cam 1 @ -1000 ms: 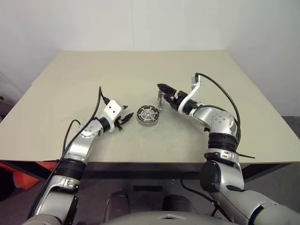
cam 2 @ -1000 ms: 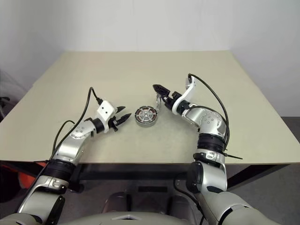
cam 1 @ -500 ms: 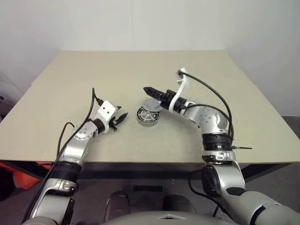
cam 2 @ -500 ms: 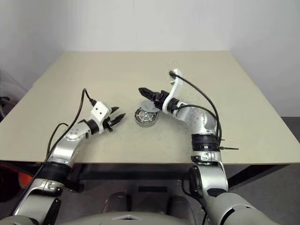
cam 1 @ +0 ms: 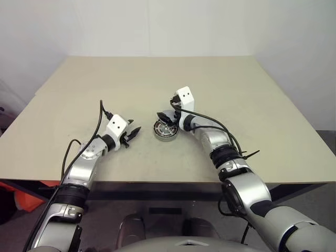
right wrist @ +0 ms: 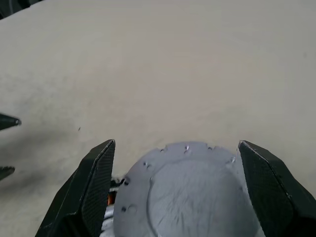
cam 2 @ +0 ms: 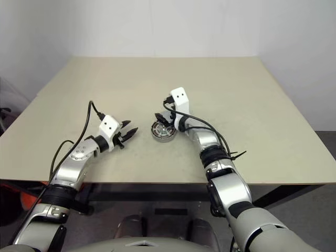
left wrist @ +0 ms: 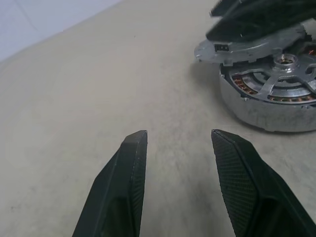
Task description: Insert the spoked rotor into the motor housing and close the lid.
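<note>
**Operator:** Occlusion first. What is hidden?

**Inspector:** The right gripper (right wrist: 175, 173) carries the lid (right wrist: 190, 190) between its fingers, jaws spread wide and clamped on the disc's rim. In the right wrist view the lid's near part is cut off by the frame edge. The lid covers most of the motor housing (cam 1: 166, 131); in that view only a dark sliver with a spot of orange shows beside one finger. In the head views the lid is partly hidden under the gripper.

**Operator:** Left side?

**Inspector:** The left gripper (left wrist: 178, 140) hangs over bare table (left wrist: 89, 74), jaws apart and empty. The housing sits just beyond one fingertip, not touching it. The spoked rotor (left wrist: 284, 81) is seated inside the housing, partly cut off at the frame edge and overhung by the lid.

**Operator:** Change against the earlier frames?

**Inspector:** The right wrist has rolled: the lid stood on edge beside the housing a second ago and is now held nearly flat above it. The housing has not moved. The left gripper has drawn slightly away from it.

**Operator:** Materials?

**Inspector:** Lid: flat grey metal, finely scratched, small notches and holes near the edge. Housing: round grey cup, copper windings visible between bright silver spokes. Fingers: black, tapered, textured pads. Table: matt beige.
</note>
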